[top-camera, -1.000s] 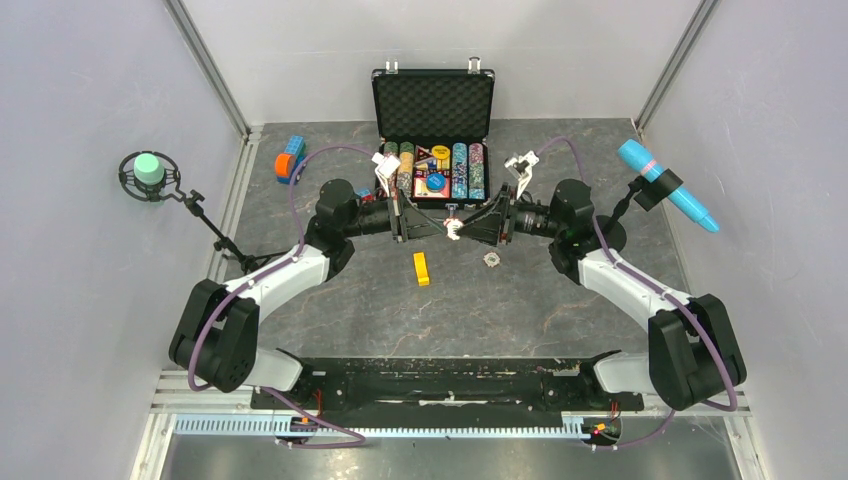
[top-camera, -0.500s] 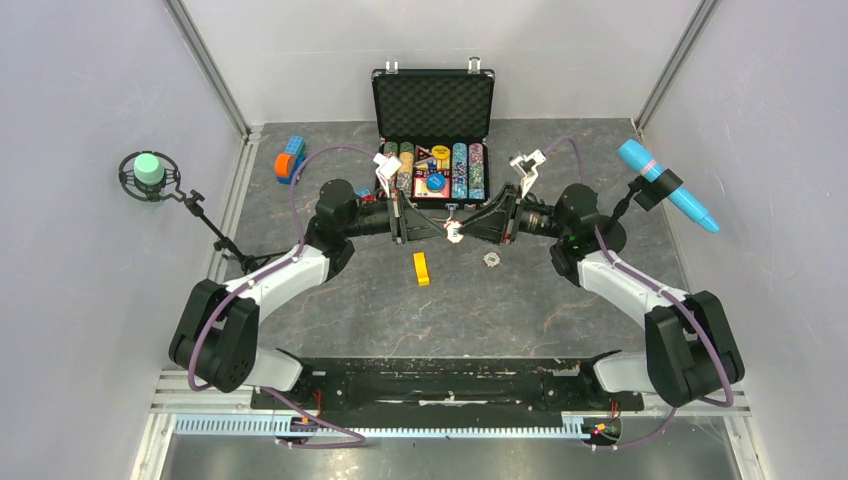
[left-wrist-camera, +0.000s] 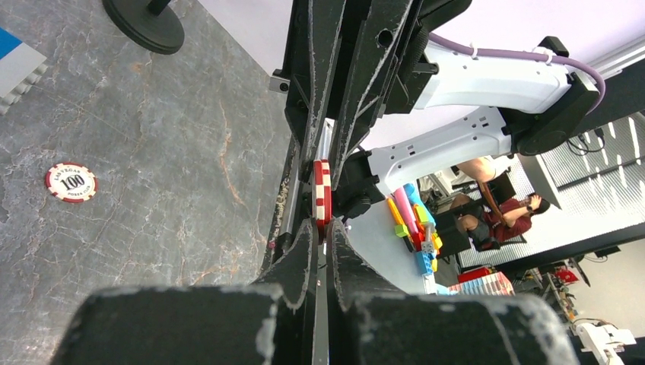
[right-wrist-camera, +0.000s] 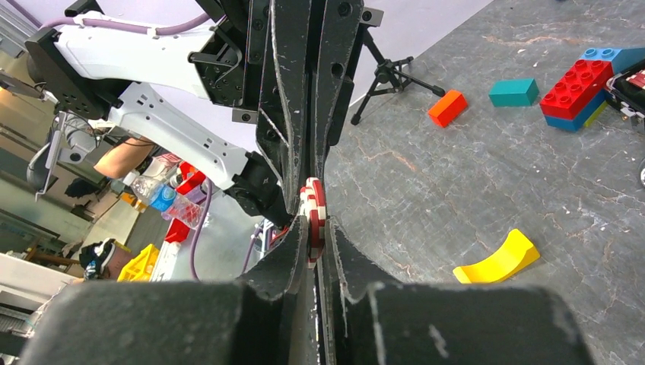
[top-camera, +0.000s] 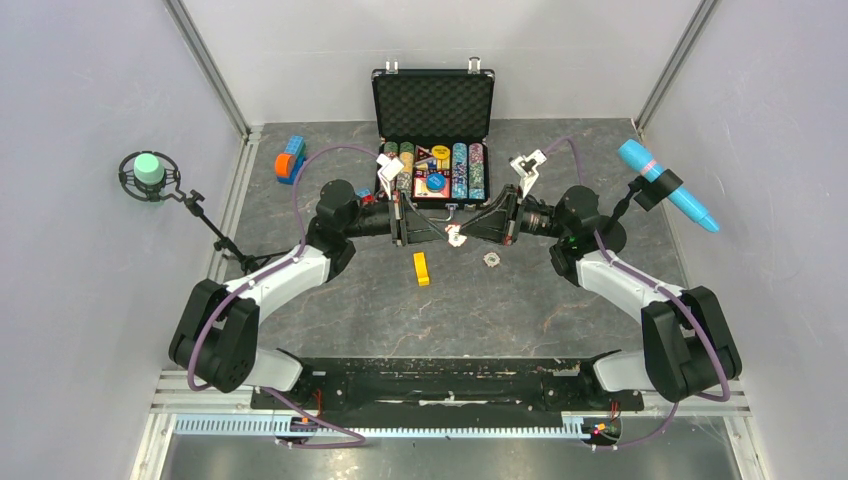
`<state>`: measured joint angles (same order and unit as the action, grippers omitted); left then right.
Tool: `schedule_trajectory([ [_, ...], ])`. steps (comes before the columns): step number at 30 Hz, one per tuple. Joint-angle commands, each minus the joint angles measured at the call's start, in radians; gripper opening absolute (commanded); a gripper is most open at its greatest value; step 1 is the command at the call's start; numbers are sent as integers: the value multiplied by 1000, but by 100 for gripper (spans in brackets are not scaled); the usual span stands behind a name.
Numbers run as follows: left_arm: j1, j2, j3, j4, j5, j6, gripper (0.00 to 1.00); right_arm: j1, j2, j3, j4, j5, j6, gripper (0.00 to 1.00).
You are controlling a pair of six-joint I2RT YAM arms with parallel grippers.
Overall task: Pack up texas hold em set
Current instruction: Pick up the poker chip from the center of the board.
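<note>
The black briefcase (top-camera: 433, 105) stands open at the back, grey foam in its lid and rows of coloured chips (top-camera: 460, 170) in its base. My left gripper (top-camera: 446, 231) and right gripper (top-camera: 463, 234) meet tip to tip in front of it. Both are shut on two red-and-white poker chips (top-camera: 455, 236), held on edge above the table. In the left wrist view my left gripper (left-wrist-camera: 322, 228) pinches the chips' lower edges. In the right wrist view my right gripper (right-wrist-camera: 313, 255) pinches the chips (right-wrist-camera: 313, 217) too. Another chip (top-camera: 491, 260) lies flat on the table and shows in the left wrist view (left-wrist-camera: 71, 182).
A yellow block (top-camera: 421, 268) lies just in front of the grippers. Red, blue and orange toy bricks (top-camera: 290, 158) sit at the back left. A stand with a green cap (top-camera: 150, 172) is at the left wall, a blue cylinder (top-camera: 665, 185) at the right.
The grippers stay tip to tip on the chips. The chips and both tips have stayed at about the same height, and the right wrist has shifted a little to the right.
</note>
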<state>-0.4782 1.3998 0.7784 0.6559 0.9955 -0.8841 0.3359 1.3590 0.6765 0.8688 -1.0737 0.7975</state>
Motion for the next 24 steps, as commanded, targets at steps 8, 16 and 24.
schedule_trajectory([
  [8, -7, -1, 21, 4, 0, -16, 49, 1, -15, 4, 70, -18, -7, 0],
  [16, 12, -71, 87, -324, -113, 161, 100, 2, -108, 82, -461, 243, -433, 0],
  [24, 116, -208, 200, -873, -563, 366, 100, 13, -41, 124, -566, 582, -522, 0],
])
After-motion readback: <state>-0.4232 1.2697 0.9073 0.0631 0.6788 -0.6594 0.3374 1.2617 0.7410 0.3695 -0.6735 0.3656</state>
